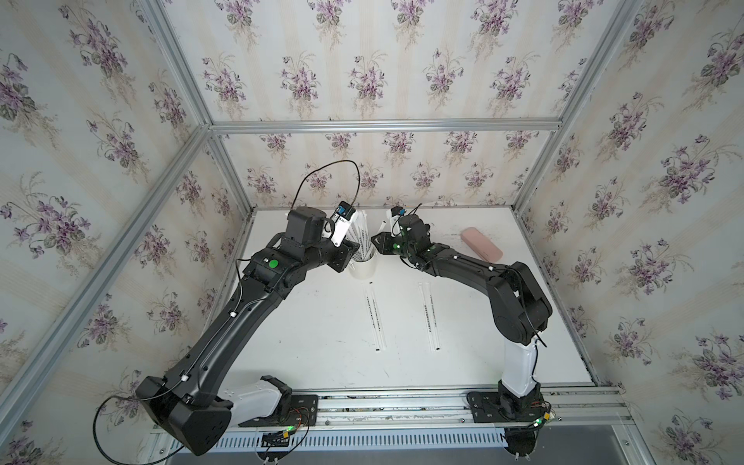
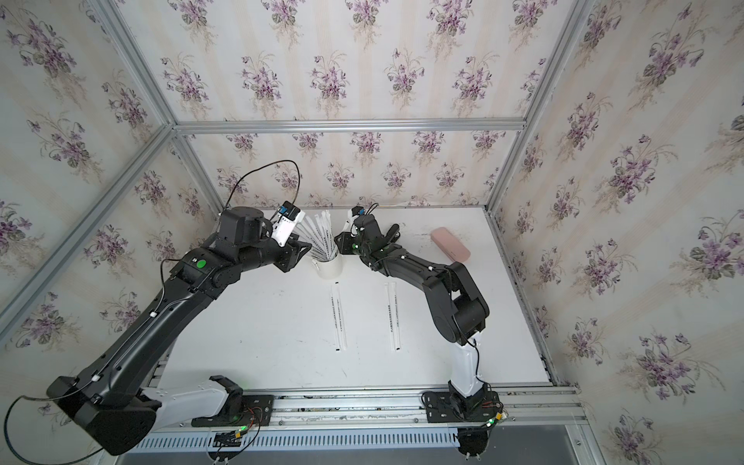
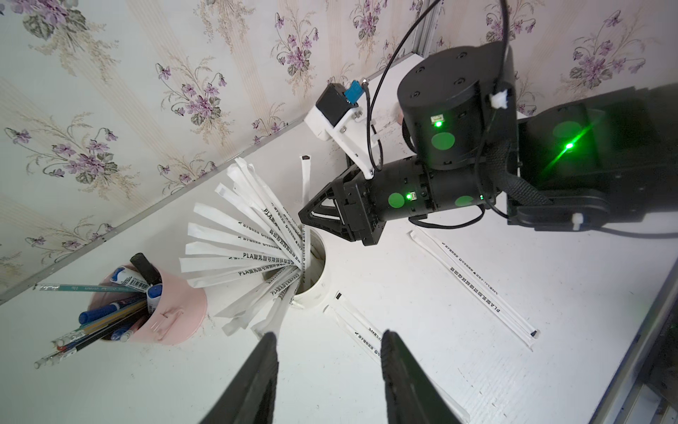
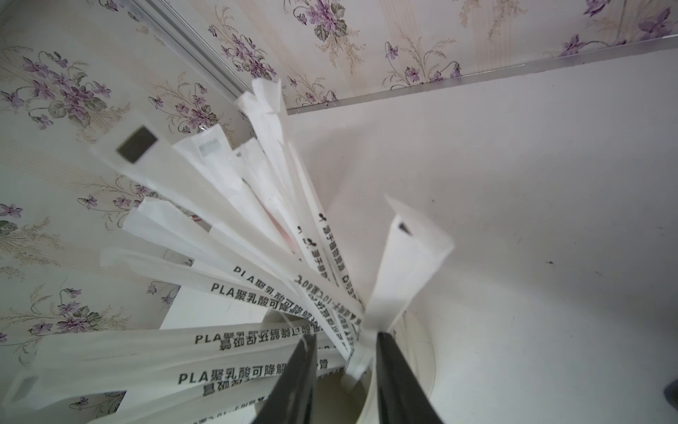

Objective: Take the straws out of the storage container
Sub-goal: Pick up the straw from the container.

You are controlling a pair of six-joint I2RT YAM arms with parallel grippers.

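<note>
The straws [image 3: 238, 249] fan out of the white cup [image 1: 364, 269] at the back-middle of the table [image 1: 463, 342]. A few loose straws [image 1: 373, 318] lie flat in front. R claw [image 4: 345, 341] is at the rim, jaws apart w/ one straw standing unclamped btw them. L claw [image 3: 330, 334] is part open, empty, close by. Looks mid-pick. Nxt: pinch that one straw, lift straight up w/o tipping the cup.
</note>
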